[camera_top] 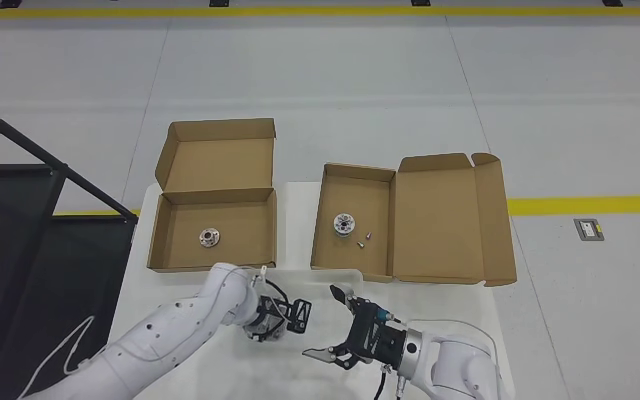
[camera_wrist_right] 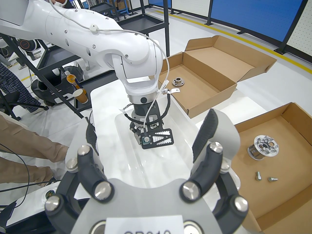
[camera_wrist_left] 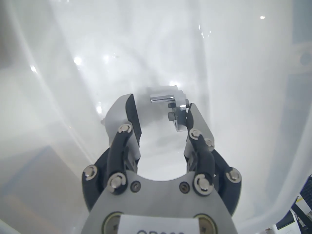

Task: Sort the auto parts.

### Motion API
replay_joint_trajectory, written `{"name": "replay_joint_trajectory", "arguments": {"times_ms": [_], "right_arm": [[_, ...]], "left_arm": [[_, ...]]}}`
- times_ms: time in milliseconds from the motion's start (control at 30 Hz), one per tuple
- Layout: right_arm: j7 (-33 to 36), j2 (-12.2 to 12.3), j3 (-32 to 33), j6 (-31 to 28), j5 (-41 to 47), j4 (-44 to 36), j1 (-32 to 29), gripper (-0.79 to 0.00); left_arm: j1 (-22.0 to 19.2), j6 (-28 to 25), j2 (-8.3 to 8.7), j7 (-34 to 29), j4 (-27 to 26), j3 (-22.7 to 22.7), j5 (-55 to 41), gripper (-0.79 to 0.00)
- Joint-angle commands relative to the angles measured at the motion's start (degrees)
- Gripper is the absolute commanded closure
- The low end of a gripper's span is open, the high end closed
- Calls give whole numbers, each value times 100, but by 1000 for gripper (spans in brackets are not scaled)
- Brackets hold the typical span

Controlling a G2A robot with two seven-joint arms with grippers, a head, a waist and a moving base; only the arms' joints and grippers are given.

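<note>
Top view: white surface (camera_top: 297, 215) with two open cardboard boxes. The left box (camera_top: 240, 235) holds one flanged hub (camera_top: 208, 237). The right box (camera_top: 352, 200) holds one round slotted part (camera_top: 343, 223), with two bolts (camera_top: 358, 238) just beside it on its near side. The left gripper (camera_top: 272, 320) sits low, near of the boxes. The right gripper (camera_top: 325, 322) is just to its right, jaws wide and empty. Left wrist view: the left gripper (camera_wrist_left: 161, 102) is inside a white bin (camera_wrist_left: 73, 49), jaws partly open. A metal bracket with chrome pin (camera_wrist_left: 179, 109) lies on the bin floor against one finger (camera_wrist_left: 195, 120), unclamped. Right wrist view: the right gripper (camera_wrist_right: 150, 122) is spread wide above the bin's near end. The other arm stands in the bin beyond it, with the hub box far and the slotted-part box to the right.
</note>
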Motion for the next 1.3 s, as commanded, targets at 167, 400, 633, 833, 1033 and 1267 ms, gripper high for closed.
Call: {"name": "replay_joint_trajectory", "arguments": {"times_ms": [167,400,633,833,1033,1267], "right_arm": [[0,0,0,0,0,0,0,-785],[0,0,0,0,0,0,0,-785],[0,0,0,0,0,0,0,-785],[0,0,0,0,0,0,0,-785],[0,0,0,0,0,0,0,-785],[0,0,0,0,0,0,0,-785]], "left_arm": [[-61,0,-29,104,84,-32,-3,-129],[-114,0,87,286,49,-149,-67,0],[-104,0,269,384,-189,-327,-148,0],[-67,0,449,349,-477,-586,-185,0],[57,0,683,352,-857,-1098,-317,0],[342,151,1063,141,-1265,-1993,-403,0]]}}
